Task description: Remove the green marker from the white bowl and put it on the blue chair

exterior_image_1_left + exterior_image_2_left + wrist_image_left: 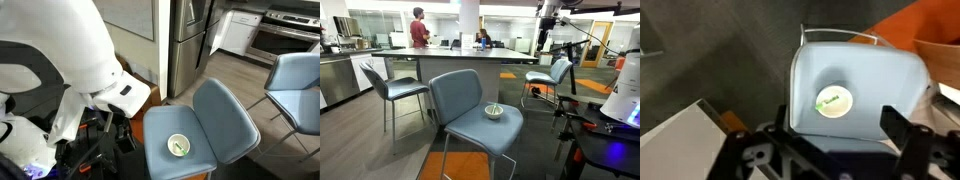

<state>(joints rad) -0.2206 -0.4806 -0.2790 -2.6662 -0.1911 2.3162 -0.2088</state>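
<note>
The white bowl (pixel 835 101) sits near the middle of the blue chair's seat (pixel 870 70). The green marker (pixel 829 99) lies inside it, tilted across the pale bottom. Bowl and chair also show in both exterior views, the bowl (pixel 178 146) (pixel 494 111) on the padded seat (pixel 205 125) (pixel 470 122). A hint of green (pixel 180 148) shows in the bowl. My gripper (pixel 838 135) is open and empty. Its two dark fingers frame the bowl from well above, touching nothing.
My white arm (pixel 60 60) fills the left of an exterior view. Similar blue chairs stand nearby (pixel 300 85) (pixel 392 88) (pixel 554 72). A counter (pixel 460 55) runs behind the chair. An orange floor patch (pixel 900 30) lies beyond the seat.
</note>
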